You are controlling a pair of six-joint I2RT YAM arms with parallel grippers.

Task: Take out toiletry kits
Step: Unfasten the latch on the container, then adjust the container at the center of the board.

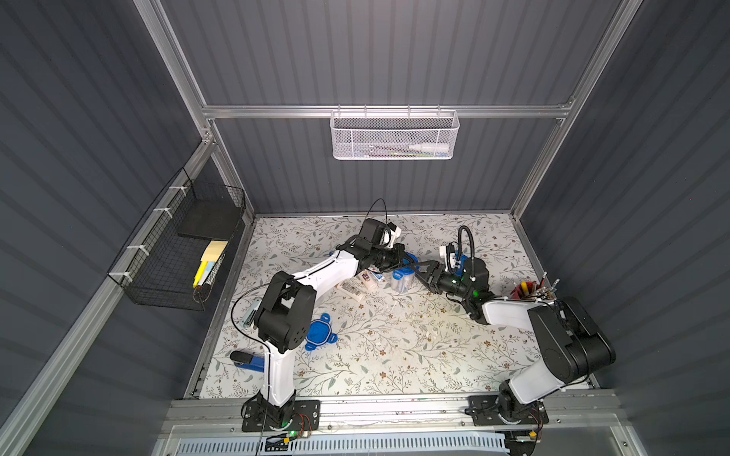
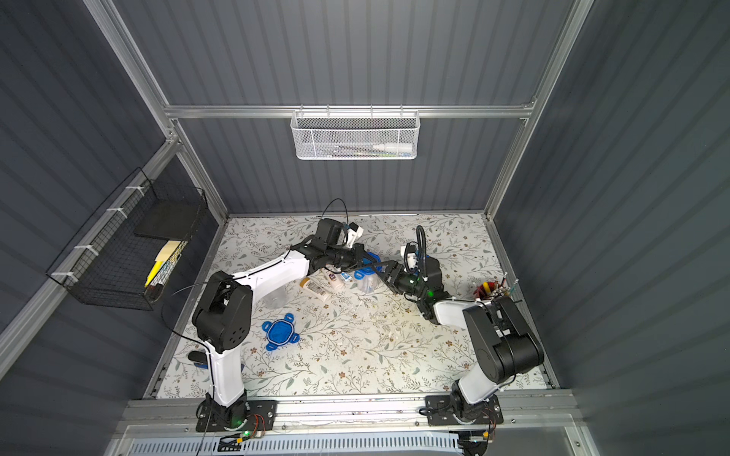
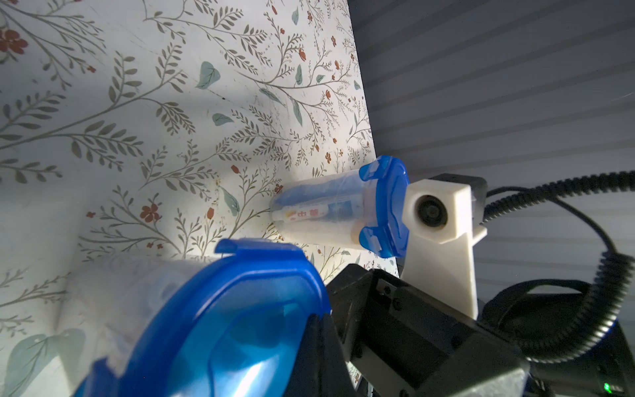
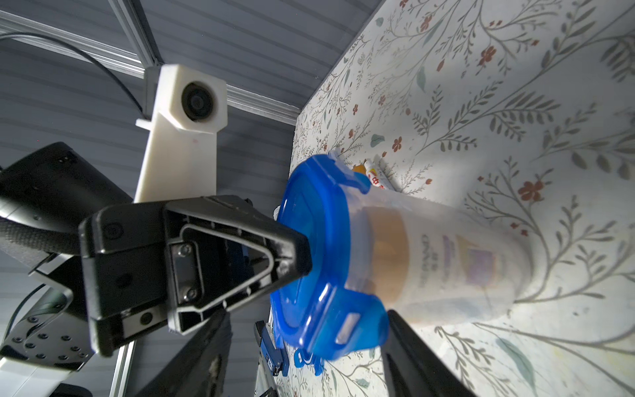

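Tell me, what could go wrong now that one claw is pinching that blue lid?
1. The left claw pinches only the rim of the blue lid. It could slip off or tip the jar, since the right claw only straddles the jar, jaws apart.
2. A second closed jar stands close behind; a jerk might knock it over.
3. Several loose bottles lie close by and could get swept aside.

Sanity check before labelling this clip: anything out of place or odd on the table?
A blue lid lies loose by the left arm, off any jar. White bottles lie flat, scattered mid-table next to the lidded jar. Looks like unpacking clutter; no spill or damage visible.
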